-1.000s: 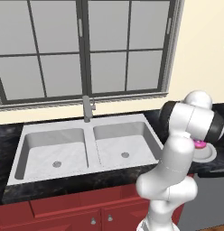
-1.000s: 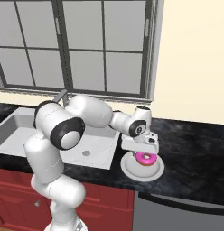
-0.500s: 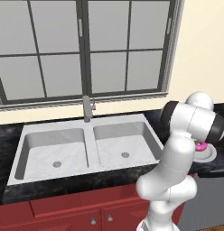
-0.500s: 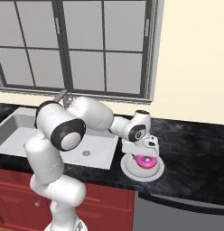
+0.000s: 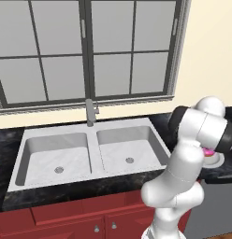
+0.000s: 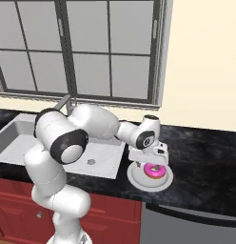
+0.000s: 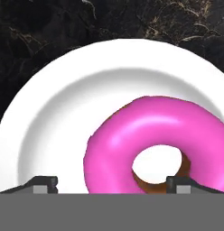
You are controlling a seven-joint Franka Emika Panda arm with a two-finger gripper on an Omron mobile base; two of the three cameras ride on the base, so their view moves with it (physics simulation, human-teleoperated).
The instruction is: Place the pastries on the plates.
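Over the doughnut (image 7: 156,149), jaws still apart.

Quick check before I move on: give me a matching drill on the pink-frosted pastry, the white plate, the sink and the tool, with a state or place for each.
Things:
1. round pink-frosted ring pastry
2. plain round white plate
3. grey double-basin sink
4. tool

Places or states:
A. below the window, left of the plate
B. lying on the plate
C. open, just above the pastry
D. on the black counter

Pairs: 1-B, 2-D, 3-A, 4-C
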